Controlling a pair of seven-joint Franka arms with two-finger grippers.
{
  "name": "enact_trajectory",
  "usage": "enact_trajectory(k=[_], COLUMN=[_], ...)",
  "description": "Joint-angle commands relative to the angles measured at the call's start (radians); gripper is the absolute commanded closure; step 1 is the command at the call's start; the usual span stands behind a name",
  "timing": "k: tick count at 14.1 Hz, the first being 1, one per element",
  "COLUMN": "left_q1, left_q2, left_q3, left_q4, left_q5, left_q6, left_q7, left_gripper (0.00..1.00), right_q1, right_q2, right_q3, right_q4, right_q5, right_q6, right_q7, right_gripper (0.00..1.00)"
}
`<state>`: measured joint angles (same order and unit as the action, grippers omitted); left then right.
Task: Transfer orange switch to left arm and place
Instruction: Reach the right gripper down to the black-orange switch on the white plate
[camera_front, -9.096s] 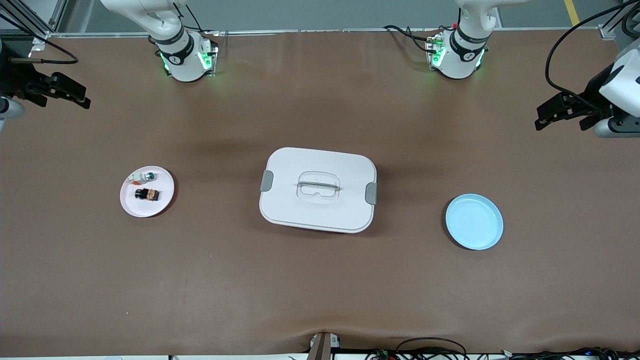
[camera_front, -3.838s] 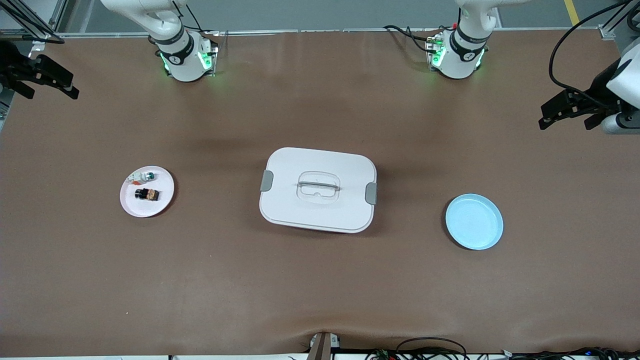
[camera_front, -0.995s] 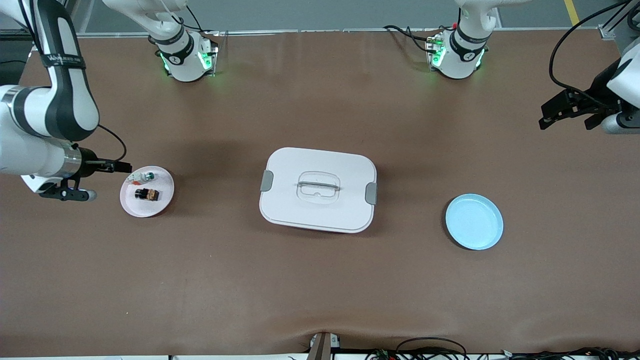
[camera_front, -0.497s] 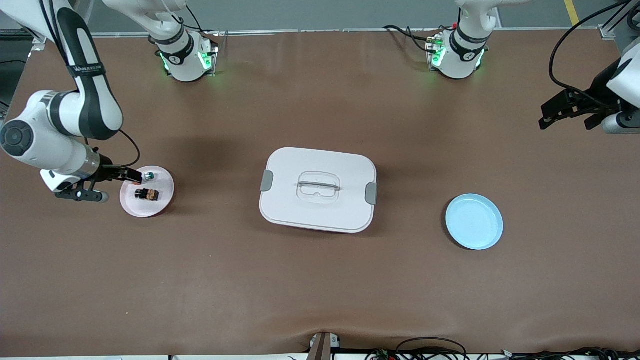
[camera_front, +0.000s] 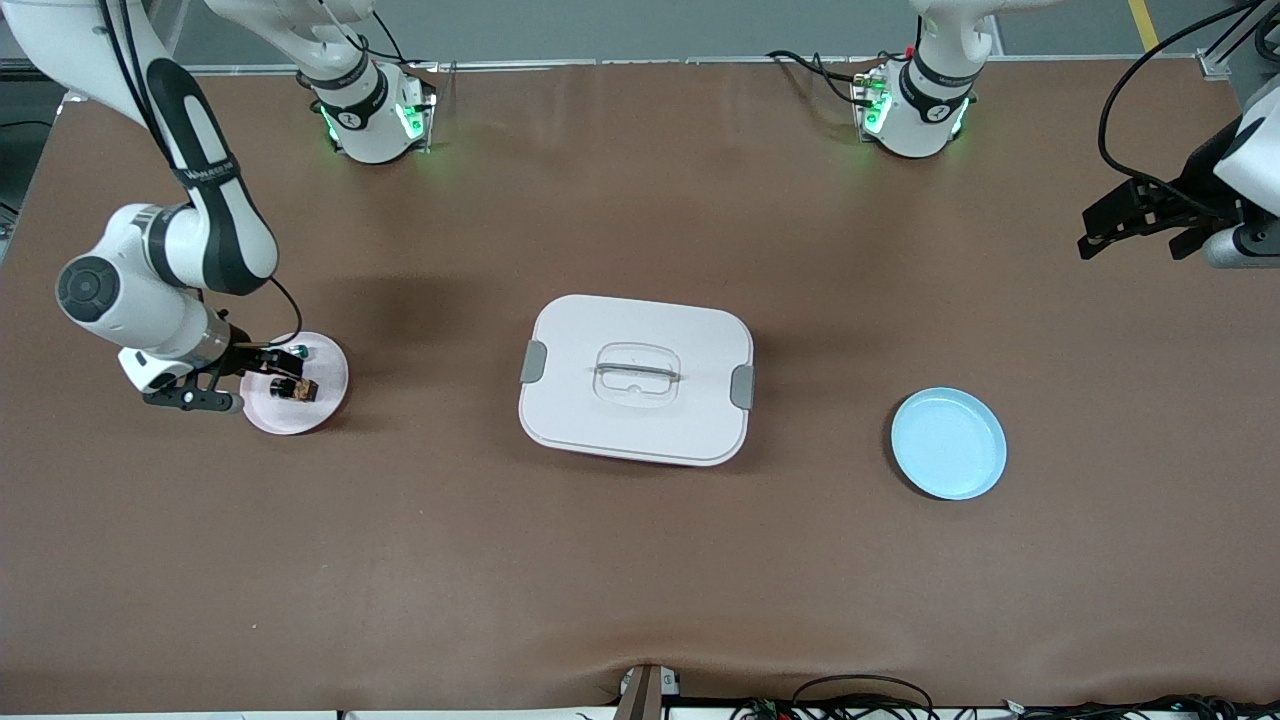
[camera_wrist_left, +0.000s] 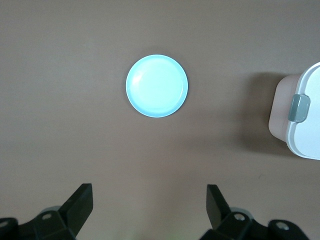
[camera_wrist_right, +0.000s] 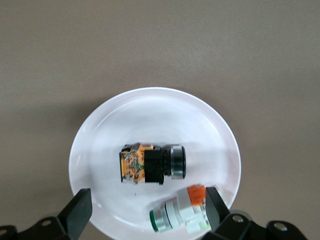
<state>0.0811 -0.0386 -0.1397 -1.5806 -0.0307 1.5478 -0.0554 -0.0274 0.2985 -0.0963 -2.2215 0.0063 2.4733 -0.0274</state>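
The orange switch (camera_front: 294, 388) (camera_wrist_right: 152, 164), black-bodied with orange markings, lies on its side on a small white plate (camera_front: 322, 400) (camera_wrist_right: 210, 125) toward the right arm's end of the table. My right gripper (camera_front: 268, 362) (camera_wrist_right: 147, 201) hangs low over that plate, open, with nothing between its fingers. One finger (camera_wrist_right: 216, 204) is close beside a white piece with a green tip (camera_wrist_right: 181, 214); the switch lies just clear of the jaws. My left gripper (camera_front: 1130, 222) (camera_wrist_left: 149, 196) waits open in the air over the left arm's end of the table. The white lidded box (camera_front: 636, 380) (camera_wrist_left: 302, 117) stands at mid-table.
A light blue plate (camera_front: 948, 443) (camera_wrist_left: 157, 86) holding nothing lies between the box and the left arm's end of the table. The two arm bases (camera_front: 368, 118) (camera_front: 915, 110) stand along the table edge farthest from the front camera. Cables run along the nearest edge.
The right arm has swung in from the table's end and come down, bringing its open gripper over the white plate. The left arm has stayed put.
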Motion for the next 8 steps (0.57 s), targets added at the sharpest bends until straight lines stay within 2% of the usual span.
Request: enact_trajectory(k=[1,8], left_q1=[0.003,0.003], left_q2=[0.002,0.002], left_q3=[-0.003,-0.003], left_q4=[0.016,0.016], left_q5=[0.008,0.008], left_q6=[-0.017,-0.017], left_q7=[0.026,0.026], left_gripper=[0.0,0.0], right_q1=[-0.011,-0.017], right_q2=[0.054,0.132], right_q3=[0.006,0.007], right_q4=[0.003,0.005], right_q5=[-0.005,-0.005], right_q6=[0.062,0.159], right_q7=[-0.009,-0.009], right_gripper=[0.0,0.0])
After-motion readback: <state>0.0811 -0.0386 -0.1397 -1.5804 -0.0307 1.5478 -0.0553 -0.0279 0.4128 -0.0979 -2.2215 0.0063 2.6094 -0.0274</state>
